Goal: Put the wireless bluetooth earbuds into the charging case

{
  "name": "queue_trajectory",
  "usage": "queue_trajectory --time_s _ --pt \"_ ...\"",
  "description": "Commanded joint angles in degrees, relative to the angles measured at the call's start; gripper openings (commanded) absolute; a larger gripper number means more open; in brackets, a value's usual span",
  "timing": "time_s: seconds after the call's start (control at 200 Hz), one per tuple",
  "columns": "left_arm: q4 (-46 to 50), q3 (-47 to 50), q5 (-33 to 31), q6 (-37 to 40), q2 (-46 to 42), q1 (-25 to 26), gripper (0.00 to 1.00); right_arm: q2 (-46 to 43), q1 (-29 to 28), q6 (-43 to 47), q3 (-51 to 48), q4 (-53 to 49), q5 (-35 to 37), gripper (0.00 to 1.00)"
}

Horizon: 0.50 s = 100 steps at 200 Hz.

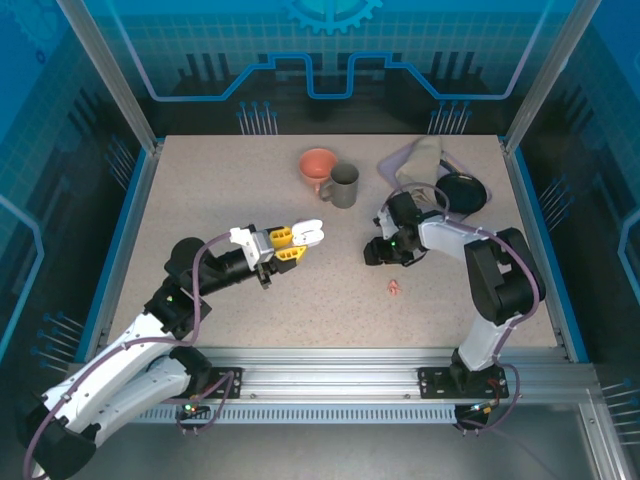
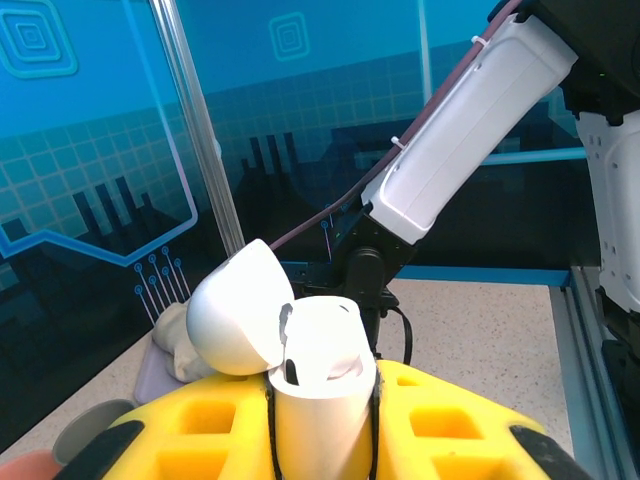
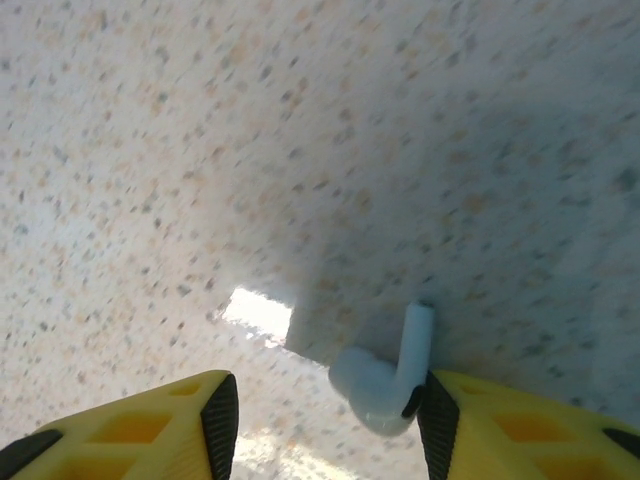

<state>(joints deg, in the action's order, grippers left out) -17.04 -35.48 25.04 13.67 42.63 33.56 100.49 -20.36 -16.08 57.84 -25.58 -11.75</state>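
Note:
My left gripper [image 1: 290,246] hovers above the table's middle, shut on the white charging case [image 1: 308,233]. In the left wrist view the case [image 2: 320,400] stands upright between the yellow fingers [image 2: 190,430], its domed lid [image 2: 235,310] hinged open to the left. My right gripper [image 1: 378,252] is down at the tabletop. Its jaws are open, and a white earbud [image 3: 385,385] lies on the table against the black pad of the right finger [image 3: 436,425]; the left finger [image 3: 215,420] stands well apart from it. A salmon-pink earbud [image 1: 395,288] lies on the table nearer the front.
A pink cup [image 1: 318,165] and a grey mug [image 1: 344,185] stand at the back centre. A beige cloth [image 1: 420,160] and a black dish [image 1: 462,190] sit at the back right, behind the right arm. Metal posts and blue walls ring the table.

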Motion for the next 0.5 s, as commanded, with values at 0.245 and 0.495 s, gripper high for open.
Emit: queue_trajectory --time_s 0.245,0.495 --pt "-0.2 -0.7 -0.9 0.3 -0.7 0.5 0.0 -5.5 -2.1 2.8 0.7 -4.3 4.4 0.53" --pt "-0.1 -0.6 -1.6 0.6 -0.9 0.5 0.0 -7.5 -9.8 11.3 2.2 -7.6 20.1 0.47"
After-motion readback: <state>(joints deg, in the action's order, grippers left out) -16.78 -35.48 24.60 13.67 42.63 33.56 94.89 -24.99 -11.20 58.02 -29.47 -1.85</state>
